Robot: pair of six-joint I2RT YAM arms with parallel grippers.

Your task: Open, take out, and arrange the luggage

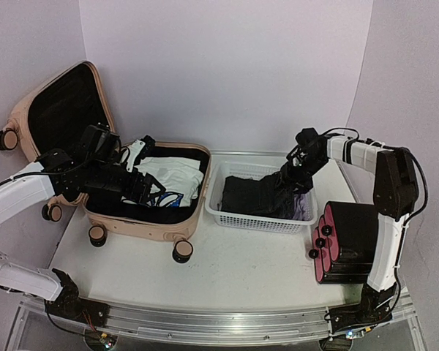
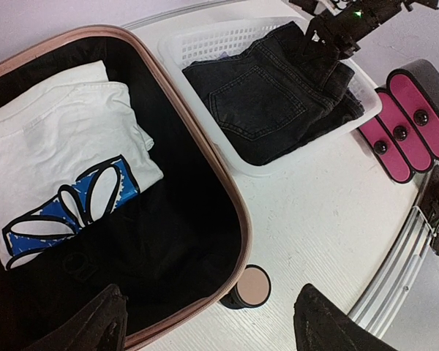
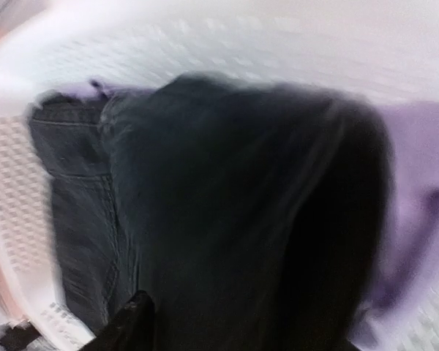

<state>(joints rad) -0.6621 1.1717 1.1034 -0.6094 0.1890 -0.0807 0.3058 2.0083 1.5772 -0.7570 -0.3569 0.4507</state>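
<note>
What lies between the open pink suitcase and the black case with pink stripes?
The white basket with dark jeans inside, shown in the top view.

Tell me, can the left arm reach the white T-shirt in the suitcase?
Probably yes. The luggage lid stands open, the white T-shirt lies on top with nothing over it, and the left gripper hovers open above it.

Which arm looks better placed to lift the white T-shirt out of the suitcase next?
Probably left: the left gripper, open, hangs over the T-shirt in the suitcase, while the right gripper is away at the basket, over the jeans.
</note>
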